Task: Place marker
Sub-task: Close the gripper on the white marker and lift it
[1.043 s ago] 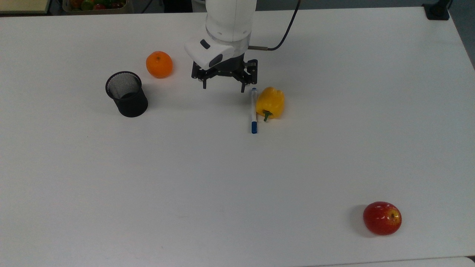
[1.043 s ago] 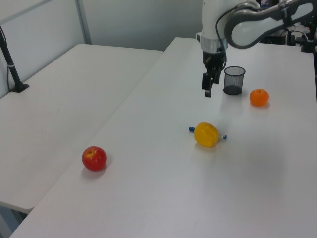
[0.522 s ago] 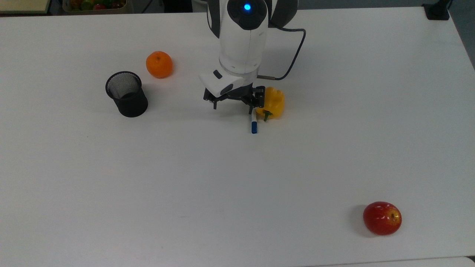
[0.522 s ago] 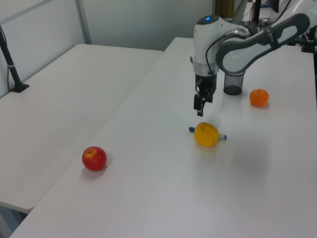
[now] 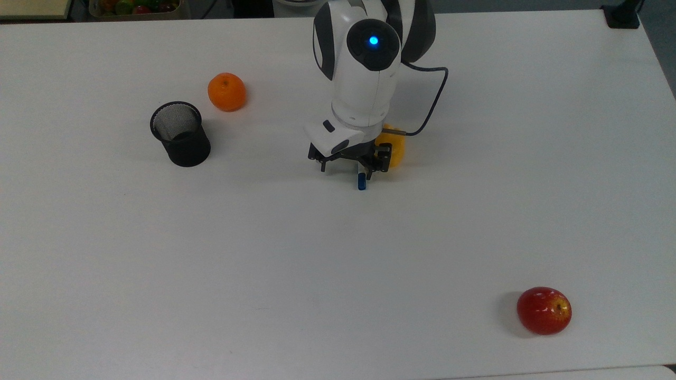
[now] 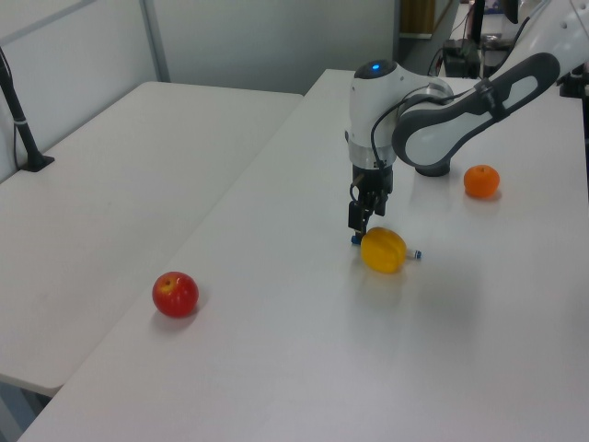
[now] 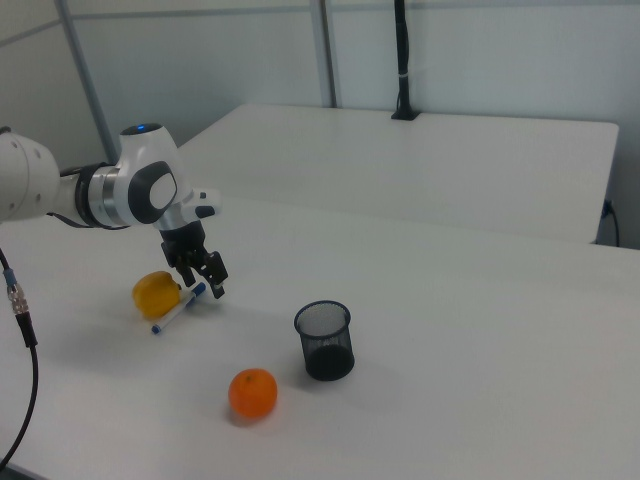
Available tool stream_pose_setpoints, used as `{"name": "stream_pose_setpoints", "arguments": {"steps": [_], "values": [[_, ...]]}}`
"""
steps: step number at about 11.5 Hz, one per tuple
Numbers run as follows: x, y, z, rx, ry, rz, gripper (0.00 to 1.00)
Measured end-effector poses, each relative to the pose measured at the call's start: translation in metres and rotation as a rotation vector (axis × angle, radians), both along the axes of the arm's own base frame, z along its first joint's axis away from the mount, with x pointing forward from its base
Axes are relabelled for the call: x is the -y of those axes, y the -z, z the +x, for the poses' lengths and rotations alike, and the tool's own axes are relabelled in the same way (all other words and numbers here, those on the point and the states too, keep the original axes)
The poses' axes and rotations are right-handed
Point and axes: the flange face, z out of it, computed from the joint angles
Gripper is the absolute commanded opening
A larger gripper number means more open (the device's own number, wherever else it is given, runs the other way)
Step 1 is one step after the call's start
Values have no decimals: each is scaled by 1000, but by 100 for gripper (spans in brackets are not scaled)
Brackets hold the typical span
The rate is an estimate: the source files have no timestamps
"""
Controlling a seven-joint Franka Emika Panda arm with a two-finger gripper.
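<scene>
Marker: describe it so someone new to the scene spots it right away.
On the white table, find the yellow pepper under the arm's open pincer. The marker lies flat right beside the pepper, on the top view's left of it. It is the one slim thing there: a white stick with a blue cap, among round fruit and a black mesh cup.

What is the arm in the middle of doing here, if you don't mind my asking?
The arm's gripper is open and low over the marker, which lies on the white table right beside the yellow pepper. It is not gripping the marker yet. A black mesh cup and an orange sit toward the top view's left, and a red apple lies far off near the table's edge.
</scene>
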Motion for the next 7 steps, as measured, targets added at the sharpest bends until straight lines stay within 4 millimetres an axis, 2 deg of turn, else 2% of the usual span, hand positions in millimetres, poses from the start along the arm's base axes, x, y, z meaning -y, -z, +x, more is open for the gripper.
{"name": "stream_pose_setpoints", "arguments": {"steps": [1, 4, 5, 7], "values": [[-2, 2, 3, 19, -3, 6, 64], [-7, 5, 4, 28, -11, 8, 64], [-8, 5, 4, 28, -12, 8, 60], [-8, 6, 4, 27, -13, 8, 46]]}}
